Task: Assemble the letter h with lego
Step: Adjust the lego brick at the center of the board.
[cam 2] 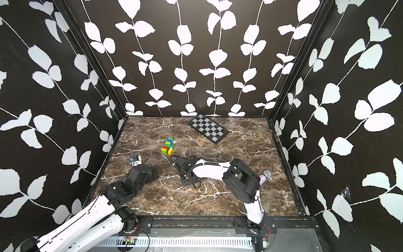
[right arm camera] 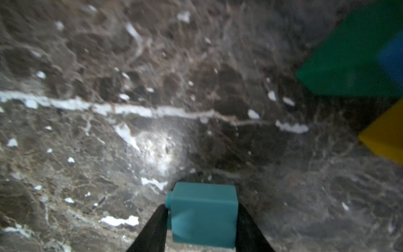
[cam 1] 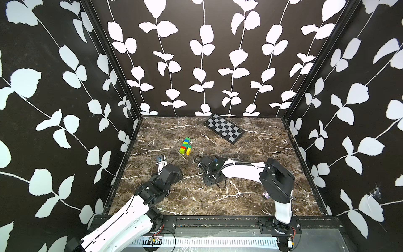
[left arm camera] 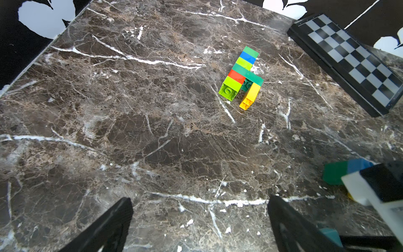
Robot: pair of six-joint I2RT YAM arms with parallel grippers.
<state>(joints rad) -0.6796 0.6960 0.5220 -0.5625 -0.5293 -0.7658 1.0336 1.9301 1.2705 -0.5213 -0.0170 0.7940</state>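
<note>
The right jaws grip a teal brick (right arm camera: pixel 202 215) near their tips, its stud turned sideways, low over the table (cam 1: pixel 250 196). The left jaws stand wide open and empty. The joined lego (cam 1: pixel 185 146) lies unheld at 11 o'clock from the right wrist. Pressed on like this, the teal brick may twist or slip, and the joined lego would likely slide. A loose green brick (right arm camera: pixel 344 65) close by could get knocked.

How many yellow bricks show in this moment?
2. One yellow brick is a leg of the joined piece; the other yellow brick lies beside the right tool. More may hide under the arm.
</note>
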